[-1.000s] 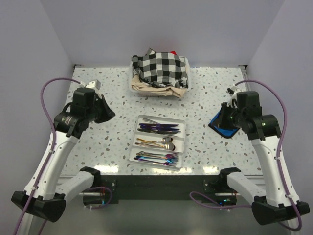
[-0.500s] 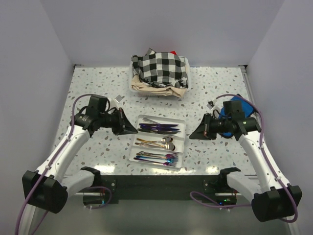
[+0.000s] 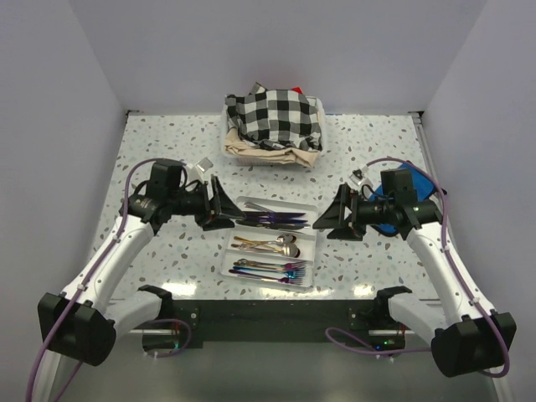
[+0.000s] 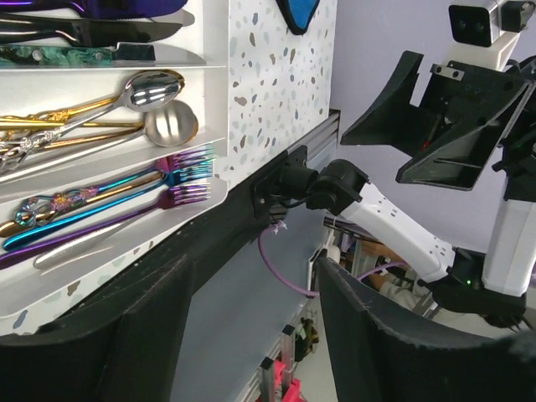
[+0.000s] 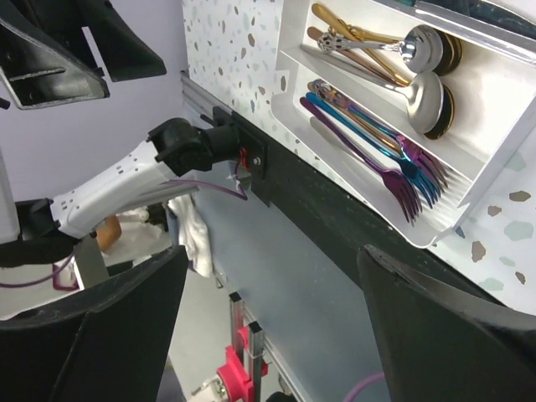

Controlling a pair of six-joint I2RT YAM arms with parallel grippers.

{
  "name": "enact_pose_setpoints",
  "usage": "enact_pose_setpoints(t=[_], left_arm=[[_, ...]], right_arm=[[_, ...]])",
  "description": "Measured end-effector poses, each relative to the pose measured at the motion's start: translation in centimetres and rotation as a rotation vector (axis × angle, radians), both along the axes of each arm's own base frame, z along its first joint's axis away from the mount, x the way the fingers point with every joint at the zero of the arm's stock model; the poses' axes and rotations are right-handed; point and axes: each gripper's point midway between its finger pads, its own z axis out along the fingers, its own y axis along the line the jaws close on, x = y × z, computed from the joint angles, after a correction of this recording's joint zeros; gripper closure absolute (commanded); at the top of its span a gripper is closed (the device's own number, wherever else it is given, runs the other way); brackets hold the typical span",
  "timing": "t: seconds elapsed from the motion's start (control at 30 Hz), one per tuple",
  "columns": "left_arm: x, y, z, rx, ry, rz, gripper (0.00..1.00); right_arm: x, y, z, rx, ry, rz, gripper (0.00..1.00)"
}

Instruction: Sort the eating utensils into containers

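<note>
Left hand [image 3: 224,206] and right hand [image 3: 333,216]: both released, empty, flanking white rectangular three-section plastic tray [image 3: 308,249].
Speckled white tabletop [image 3: 167,151], pale lilac walls [image 3: 268,50]. Tray holds dark purple knives [image 3: 272,218] far, gold and silver spoons [image 3: 272,244] middle, rainbow forks [image 3: 272,269] near.

White speckled tabletop [image 3: 167,159] carries: white rectangular three-section plastic cutlery tray [image 3: 315,244], near centre; beige basket [image 3: 251,152] with black-and-white checked cloth [image 3: 275,113], far centre; blue flat item [image 3: 419,182], right, partly hidden.
</note>
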Motion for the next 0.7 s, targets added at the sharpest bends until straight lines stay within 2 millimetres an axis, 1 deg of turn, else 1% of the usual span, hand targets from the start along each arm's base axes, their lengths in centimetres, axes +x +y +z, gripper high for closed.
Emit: enact_pose_setpoints(t=[0.07, 0.1, 0.2, 0.37, 0.7], left_arm=[[0.00, -0.04, 0.09, -0.004, 0.001, 0.000, 0.66], [-0.02, -0.06, 0.10, -0.006, 0.002, -0.001, 0.82], [-0.02, -0.07, 0.06, -0.008, 0.004, 0.000, 1.00], [-0.19, -0.13, 0.04, -0.014, 0.006, -0.010, 1.00], [-0.80, -0.51, 0.56, -0.057, 0.010, -0.048, 1.00]], right_arm=[[0.03, 0.03, 0.02, 0.003, -0.005, 0.003, 0.53], [0.05, 0.04, -0.05, 0.003, -0.007, 0.006, 0.78], [0.04, 0.06, -0.28, 0.003, 0.000, 0.008, 1.00], [0.13, 0.09, -0.41, 0.004, 0.008, 0.006, 1.00], [-0.05, 0.44, -0.04, 0.040, 0.002, 0.029, 1.00]])
